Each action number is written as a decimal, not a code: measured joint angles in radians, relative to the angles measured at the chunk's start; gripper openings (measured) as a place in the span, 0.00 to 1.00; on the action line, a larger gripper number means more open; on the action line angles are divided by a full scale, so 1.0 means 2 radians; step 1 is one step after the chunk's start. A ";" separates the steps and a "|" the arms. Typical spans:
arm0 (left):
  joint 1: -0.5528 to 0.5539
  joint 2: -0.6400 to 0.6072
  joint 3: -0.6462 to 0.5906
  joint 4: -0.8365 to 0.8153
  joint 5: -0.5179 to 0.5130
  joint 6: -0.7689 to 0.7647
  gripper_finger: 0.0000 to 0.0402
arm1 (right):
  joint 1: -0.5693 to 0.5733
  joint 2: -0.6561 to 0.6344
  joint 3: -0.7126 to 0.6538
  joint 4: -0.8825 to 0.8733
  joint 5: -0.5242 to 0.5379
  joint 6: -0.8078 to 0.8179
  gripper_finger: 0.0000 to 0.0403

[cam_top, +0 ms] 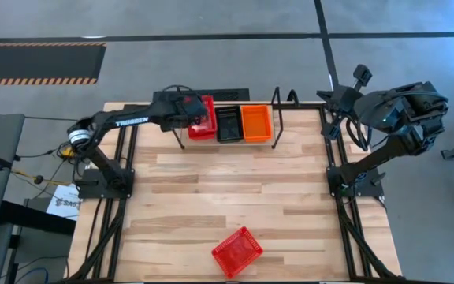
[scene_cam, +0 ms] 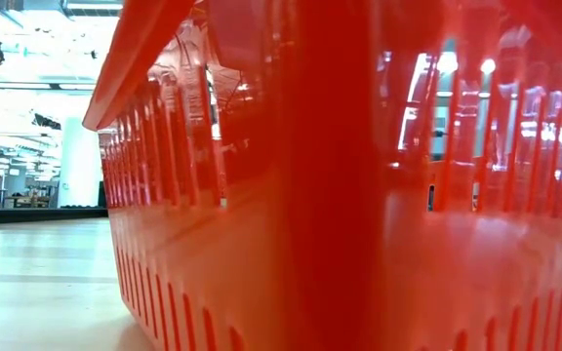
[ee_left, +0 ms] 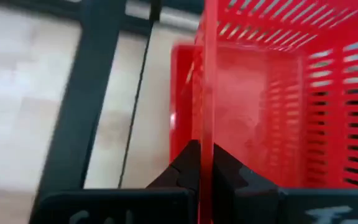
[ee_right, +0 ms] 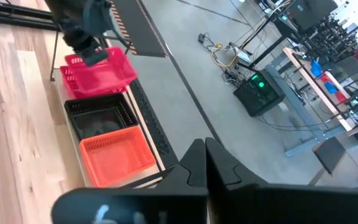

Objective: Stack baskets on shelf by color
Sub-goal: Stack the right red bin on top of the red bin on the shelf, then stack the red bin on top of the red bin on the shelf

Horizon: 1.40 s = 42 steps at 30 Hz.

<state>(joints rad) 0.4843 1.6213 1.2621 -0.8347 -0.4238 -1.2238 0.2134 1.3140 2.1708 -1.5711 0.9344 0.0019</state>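
Jaws of our left gripper (ee_left: pixel 205 169) clamp a red basket's (ee_left: pixel 272 93) wall above the shelf's (cam_top: pixel 231 140) left end. Our right gripper (ee_right: pixel 205 158), pressed together on nothing, waits high over the table's back right corner

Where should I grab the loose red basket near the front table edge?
Take the loose red basket by one long rim wall, from straight above. It sits open side up, turned askew, alone on the table, so rotate the wrist to match. The left gripper holds another red basket.
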 joint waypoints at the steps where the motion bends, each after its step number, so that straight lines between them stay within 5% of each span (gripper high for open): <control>1: 0.000 0.000 0.001 0.003 -0.003 0.000 0.00 | 0.000 0.000 0.000 0.000 0.000 0.000 0.01; 17: 0.000 0.001 0.000 0.013 -0.009 0.060 0.01 | 0.000 0.000 0.000 0.000 0.000 -0.006 0.01; 27: 0.000 0.001 0.011 0.012 -0.004 0.084 0.17 | 0.000 0.000 0.000 0.000 -0.025 -0.007 0.00; 42: -0.014 -0.054 0.171 -0.088 -0.064 0.179 0.34 | 0.000 -0.006 0.000 0.000 -0.026 -0.001 0.01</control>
<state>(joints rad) 0.4553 1.5135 1.6049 -1.0109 -0.5528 -0.8665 0.2134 1.3029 2.1704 -1.5708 0.8829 0.0005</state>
